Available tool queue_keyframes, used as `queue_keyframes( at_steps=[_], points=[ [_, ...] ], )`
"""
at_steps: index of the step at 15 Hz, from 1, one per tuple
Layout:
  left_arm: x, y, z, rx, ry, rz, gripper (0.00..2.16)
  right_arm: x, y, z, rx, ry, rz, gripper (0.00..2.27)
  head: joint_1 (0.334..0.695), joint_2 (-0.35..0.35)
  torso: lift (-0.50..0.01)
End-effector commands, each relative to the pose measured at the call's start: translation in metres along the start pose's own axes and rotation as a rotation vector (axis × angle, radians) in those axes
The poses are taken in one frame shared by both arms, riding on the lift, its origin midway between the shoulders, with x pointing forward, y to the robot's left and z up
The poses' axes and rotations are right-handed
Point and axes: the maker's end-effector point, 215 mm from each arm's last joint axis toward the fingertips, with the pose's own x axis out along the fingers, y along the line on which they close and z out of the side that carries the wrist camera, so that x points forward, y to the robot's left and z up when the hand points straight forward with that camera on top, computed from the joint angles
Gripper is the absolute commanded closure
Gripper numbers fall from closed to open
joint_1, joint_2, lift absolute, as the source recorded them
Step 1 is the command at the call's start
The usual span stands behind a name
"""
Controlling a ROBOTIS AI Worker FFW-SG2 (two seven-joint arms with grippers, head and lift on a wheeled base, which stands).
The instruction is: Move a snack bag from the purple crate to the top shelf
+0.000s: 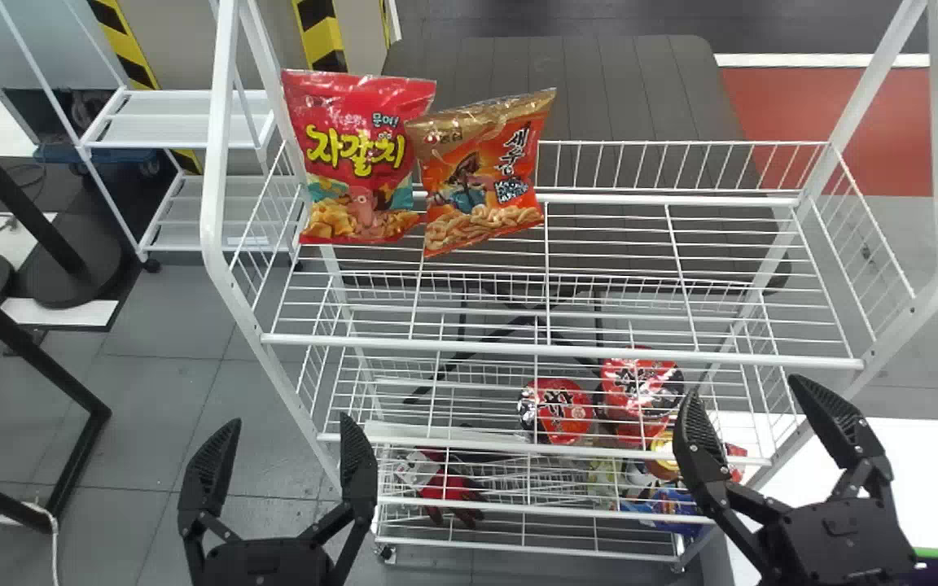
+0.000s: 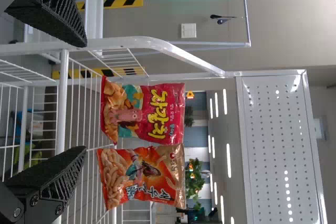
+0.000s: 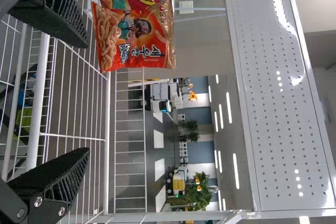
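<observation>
Head view — two snack bags.

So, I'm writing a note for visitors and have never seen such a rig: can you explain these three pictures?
This is a two-armed robot at a white wire rack. The head view looks forward and down from its head. The other two come from cameras on its left and right wrists; they are turned sideways, so upright things seem to lie down.

Each black arm ends in a tool with two flat fingers. The left tool and right tool are both open and hold nothing.

On the upper wire shelf, toward its left end, a red snack bag and an orange-and-gold snack bag stand side by side. Red round packs sit lower down.
</observation>
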Motion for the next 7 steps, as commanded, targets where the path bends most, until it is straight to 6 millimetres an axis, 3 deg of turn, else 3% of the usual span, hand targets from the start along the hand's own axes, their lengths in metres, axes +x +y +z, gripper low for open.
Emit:
queue_keyframes(
  at_steps=[1, 7],
  points=[
    [0.0000, 0.0000, -0.0002, 0.000, 0.000, 0.000, 0.12, -0.0003, 0.0000, -0.0012, 0.000, 0.002, 0.000, 0.12, 0.695, 0.058, -0.001],
    [-0.0009, -0.0008, -0.0025, -0.001, 0.005, 0.001, 0.12, -0.0009, -0.0003, -0.0035, 0.002, 0.007, -0.001, 0.12, 0.695, 0.057, -0.001]
  ],
)
